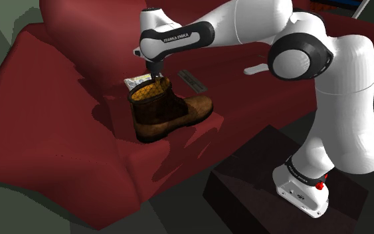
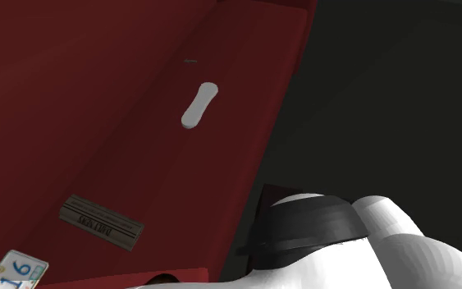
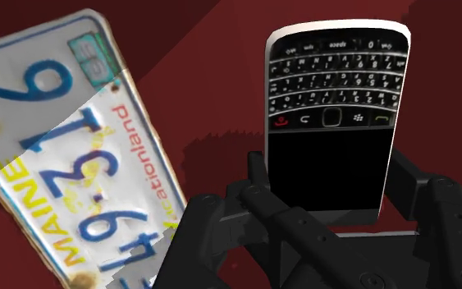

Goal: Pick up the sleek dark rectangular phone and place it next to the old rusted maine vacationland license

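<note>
The black gripper (image 3: 329, 176) is clamped on the black rectangular keypad phone (image 3: 336, 90), one finger on each long edge. The phone's long axis points straight out from the fingers. The worn white Maine licence plate (image 3: 73, 156) lies close beside the gripper, off one long edge, so the carry looks short and sideways.
</note>
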